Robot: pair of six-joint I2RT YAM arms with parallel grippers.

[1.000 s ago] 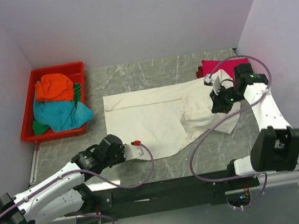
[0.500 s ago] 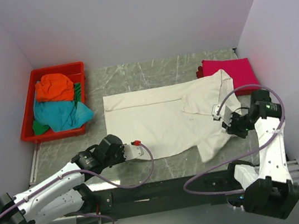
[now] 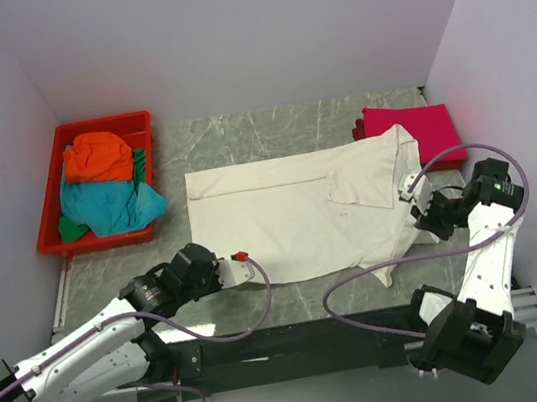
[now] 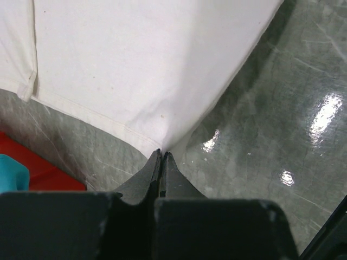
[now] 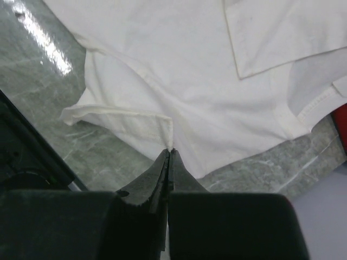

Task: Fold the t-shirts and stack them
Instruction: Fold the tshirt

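Cream shirt point(image 3: 291, 213) lies spread out on the table point(image 3: 268, 130), mostly flat. One sleeve is turned over onto the body at the right, and the far side is already folded in as a long strip. Left gripper point(image 4: 161, 158) is pinched tight on the near-left hem corner, and the cloth tents up a little at the tips. Right gripper point(image 5: 169, 154) is also clamped closed, nipping the near-right edge by the sleeve hem, with that corner drawn out toward it.

Pink shirt point(image 3: 409, 126) sits at the far right of the table as a neat rectangle, so I'd call it folded and stacked on a dark red one. Orange shirt point(image 3: 98, 156) and teal shirt point(image 3: 108, 207) are bunched in the tray point(image 3: 105, 122), unfolded.

So roughly two are done, the cream one is partly folded, and at least two wait in the tray. Stacking is barely begun.
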